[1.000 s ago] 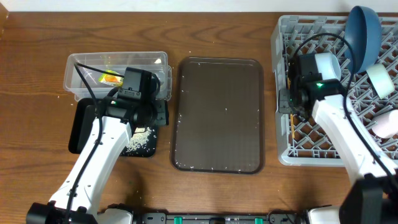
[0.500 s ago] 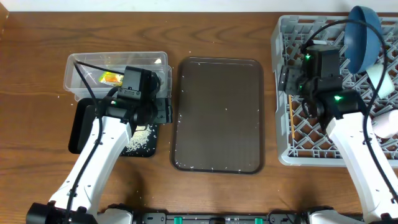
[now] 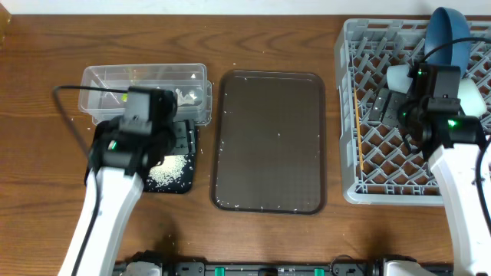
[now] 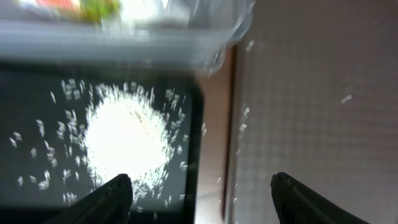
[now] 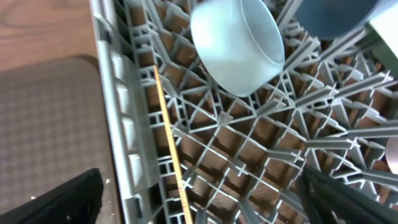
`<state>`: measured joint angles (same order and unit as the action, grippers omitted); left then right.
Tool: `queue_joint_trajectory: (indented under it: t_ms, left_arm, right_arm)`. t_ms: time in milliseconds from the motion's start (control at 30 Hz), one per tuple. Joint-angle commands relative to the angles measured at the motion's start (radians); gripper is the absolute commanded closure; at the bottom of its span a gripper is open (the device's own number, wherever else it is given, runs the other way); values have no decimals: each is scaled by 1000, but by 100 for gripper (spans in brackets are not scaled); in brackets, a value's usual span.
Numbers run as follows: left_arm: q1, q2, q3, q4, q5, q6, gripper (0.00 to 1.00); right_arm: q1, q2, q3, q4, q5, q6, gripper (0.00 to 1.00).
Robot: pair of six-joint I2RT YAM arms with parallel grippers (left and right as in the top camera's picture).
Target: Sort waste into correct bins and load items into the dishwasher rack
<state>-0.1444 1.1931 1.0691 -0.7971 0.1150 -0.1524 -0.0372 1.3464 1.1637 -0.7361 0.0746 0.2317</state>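
My left gripper [image 3: 184,139] hangs open over the right end of the black tray [image 3: 103,157], nothing between its fingers [image 4: 112,199]. A pile of rice [image 4: 127,137] lies on that tray. Behind it, the clear tub [image 3: 146,80] holds the yellow-orange wrapper [image 3: 123,97] and white tissue [image 3: 184,93]. My right gripper [image 5: 205,199] is wide open above the grey rack [image 3: 349,92], empty. The thin wooden stick [image 5: 171,149] lies in the rack along its left wall. The mint bowl [image 5: 239,46], blue plate [image 3: 449,34] and white bowl [image 3: 469,100] sit in the rack.
The brown serving tray [image 3: 268,142] lies between the bins and the rack, with stray rice grains on it. A few grains dot the wood near the tub. The rack's left wall [image 5: 118,124] stands beside the serving tray's edge.
My right gripper opened wide, let go of the stick at the rack's left wall and drew back to the right. My left gripper opened further and pulled back left.
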Motion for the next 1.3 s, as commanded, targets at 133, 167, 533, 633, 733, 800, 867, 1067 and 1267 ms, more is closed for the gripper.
queue_joint_trajectory:
  t_ms: [133, 167, 533, 633, 733, 800, 867, 1067, 1267]
  left_arm:
    - [2, -306, -134, 51, -43, 55, 25]
    - [2, -358, -162, 55, -54, 54, 25]
    - [2, -640, -301, 60, -104, 54, 13]
    - [2, -637, -301, 44, -104, 54, 12]
    - [2, -637, -301, 35, -104, 54, 11]
    - [2, -636, -301, 35, -104, 54, 9]
    - [2, -635, -301, 35, -104, 54, 8]
    - [2, -635, -301, 35, -104, 54, 7]
    - [2, -635, -301, 35, -104, 54, 7]
  right_arm:
    - [-2, -224, -148, 96, -23, 30, 7]
    - [-1, -263, -181, 115, -23, 29, 7]
    - [-1, -613, -489, 216, -19, 30, 1]
    - [-1, -615, -507, 197, -19, 30, 1]
    - [-1, -607, -508, 139, -19, 30, 1]
    - [-1, -602, -508, 97, -19, 30, 2]
    - [-1, -600, -508, 64, -19, 30, 1]
    - [-1, -600, -508, -22, -19, 30, 1]
    - [-1, -600, -508, -48, -19, 30, 1]
